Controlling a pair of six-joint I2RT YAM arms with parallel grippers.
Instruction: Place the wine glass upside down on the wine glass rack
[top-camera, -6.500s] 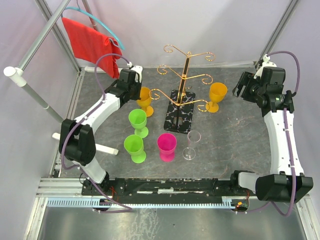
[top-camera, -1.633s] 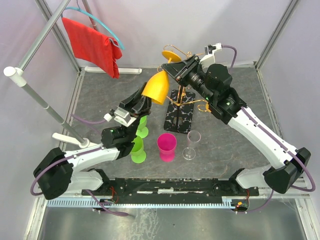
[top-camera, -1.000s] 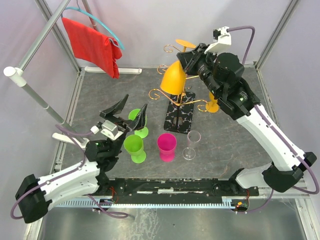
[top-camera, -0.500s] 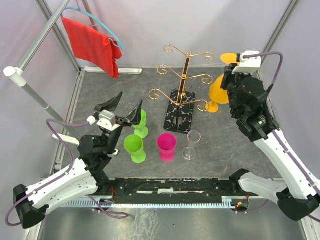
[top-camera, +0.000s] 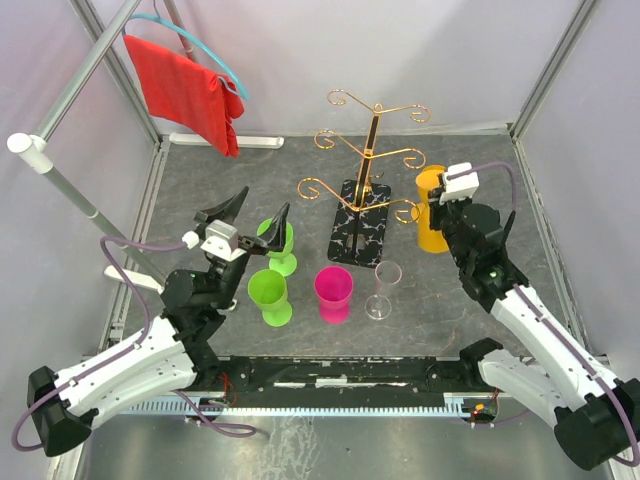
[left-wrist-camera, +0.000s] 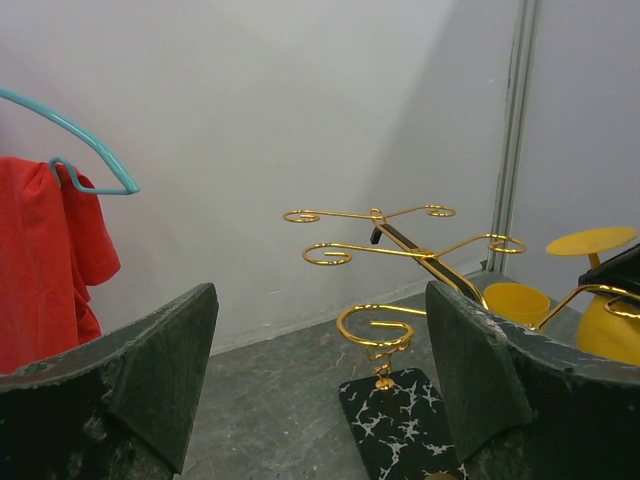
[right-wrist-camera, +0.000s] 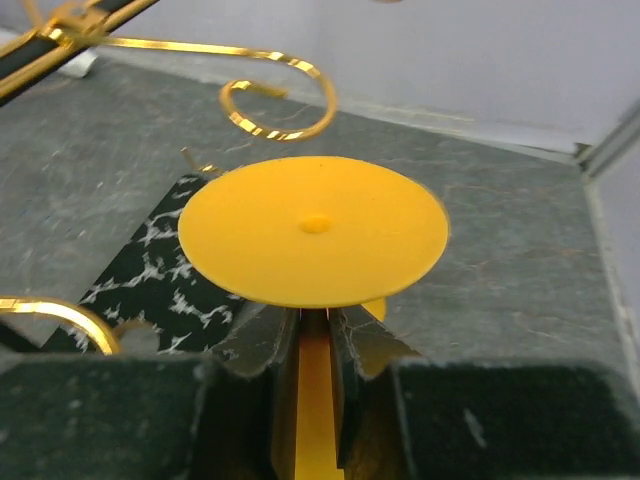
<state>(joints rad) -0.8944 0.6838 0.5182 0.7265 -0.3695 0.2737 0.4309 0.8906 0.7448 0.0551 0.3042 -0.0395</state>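
Gold wire is curled into the arms of the wine glass rack (top-camera: 360, 218), which is set on a black, white-veined base in the middle of the worktop (top-camera: 200, 170). The orange wine glass (right-wrist-camera: 314, 228) is held upside down, foot uppermost, just right of the rack and is not hung on any arm; its stem is pinched between the jaws of the right gripper (right-wrist-camera: 312, 338). Its bowl is hidden beneath the foot in the right wrist view. From overhead it cannot be cleanly separated from a second orange glass (left-wrist-camera: 514, 302), which is seen standing upright beside it in the left wrist view. Whether the held glass touches a gold arm cannot be told. The left gripper (top-camera: 252, 215) is raised over the near-left worktop, its jaws spread wide with nothing between them. A pair of green goblets (top-camera: 268, 290), a pink goblet (top-camera: 333, 290) and a clear wine glass (top-camera: 383, 290) are stood in front of the base. The worktop is dark grey and stone-patterned, and is enclosed by pale walls (top-camera: 400, 50) and a metal pole (top-camera: 85, 203). A red cloth (top-camera: 185, 85) is hung on a teal hanger (left-wrist-camera: 95, 153) at the back left
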